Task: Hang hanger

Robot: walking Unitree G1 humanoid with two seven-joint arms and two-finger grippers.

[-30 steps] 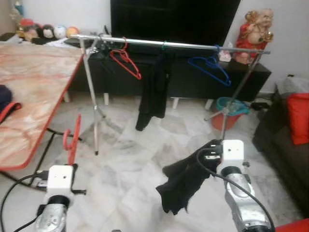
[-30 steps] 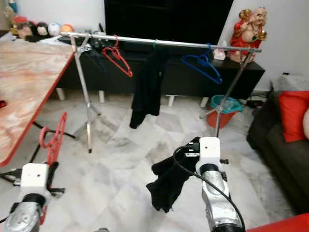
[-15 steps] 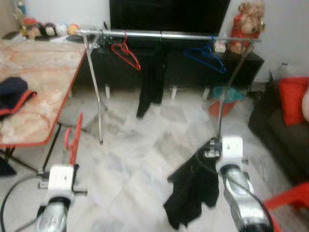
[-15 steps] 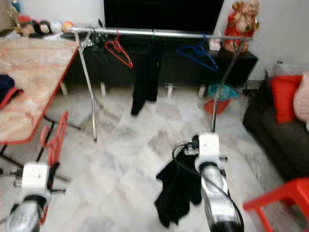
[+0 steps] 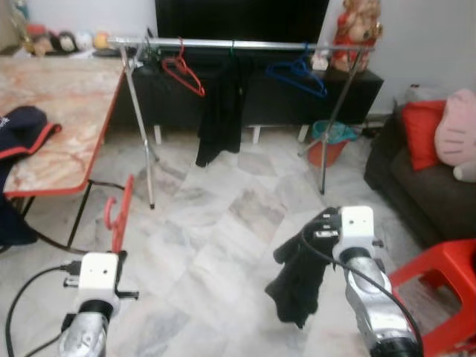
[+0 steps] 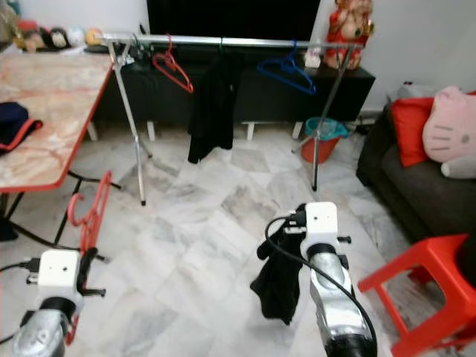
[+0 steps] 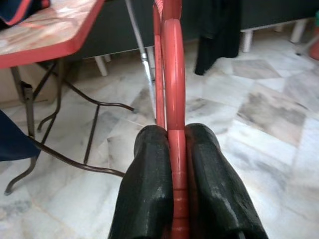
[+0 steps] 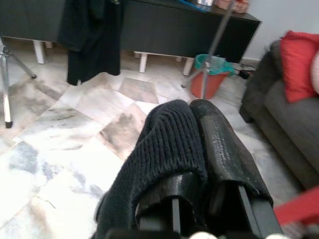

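From the head cameras, the left hand (image 5: 119,249) holds a red hanger (image 5: 119,216) upright, low at the left, above bare marble floor (image 5: 216,223). The right hand (image 5: 321,227) holds a black garment (image 5: 297,275) that droops toward the floor. Ahead, well apart from both hands, a clothes rail (image 5: 223,44) stands in front of a dark cabinet (image 5: 349,93); on it hang a second red hanger (image 5: 184,73), a black shirt (image 5: 217,111) and a blue hanger (image 5: 297,74). Open floor lies between the hands and the rail. The red-edged tabletop (image 5: 59,111) borders that space on the left, with a dark cloth (image 5: 26,126) near its edge. A sofa (image 5: 424,186) with a red cushion (image 5: 420,134) and a red stool (image 5: 439,286) close in the right side.

In the left wrist view, the two fingers (image 7: 149,199) press tight against the red hanger's bar (image 7: 173,99), with the tabletop's edge (image 7: 55,45) and legs just beside.

In the right wrist view, the black knit garment (image 8: 159,149) wraps one finger (image 8: 224,149); the fingers seem closed on it, though the cloth hides the contact. A red bucket (image 8: 212,77) sits beyond.
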